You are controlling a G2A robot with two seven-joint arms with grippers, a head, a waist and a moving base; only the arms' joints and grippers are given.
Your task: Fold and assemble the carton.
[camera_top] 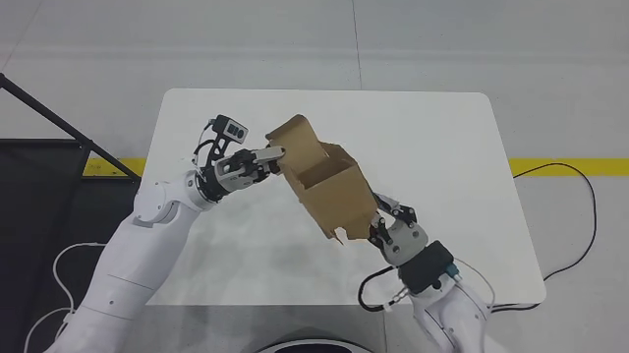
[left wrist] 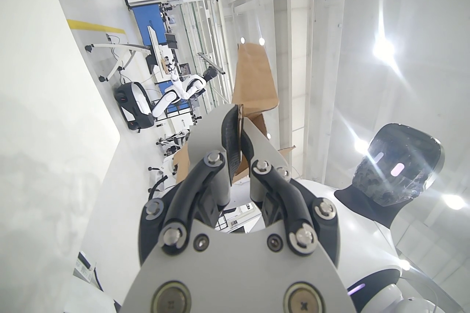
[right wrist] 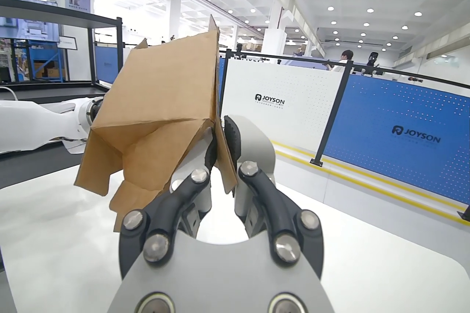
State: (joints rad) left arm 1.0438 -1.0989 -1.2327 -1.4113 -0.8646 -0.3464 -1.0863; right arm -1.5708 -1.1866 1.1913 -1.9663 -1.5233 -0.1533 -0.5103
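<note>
Cardboard carton (camera_top: 329, 181), seemingly held off the table (camera_top: 442, 137), has one flap pinched between the fingers of the left gripper (left wrist: 238, 122) and its opposite edge pinched by the right gripper (right wrist: 220, 133).

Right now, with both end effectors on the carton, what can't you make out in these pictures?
- Top view: whether the carton touches the table; its own walls hide its underside.
- Left wrist view: most of the carton, behind the left end effector.
- Right wrist view: the carton's far side, hidden by its near panel; the right end effector covers the gripped edge.
</note>
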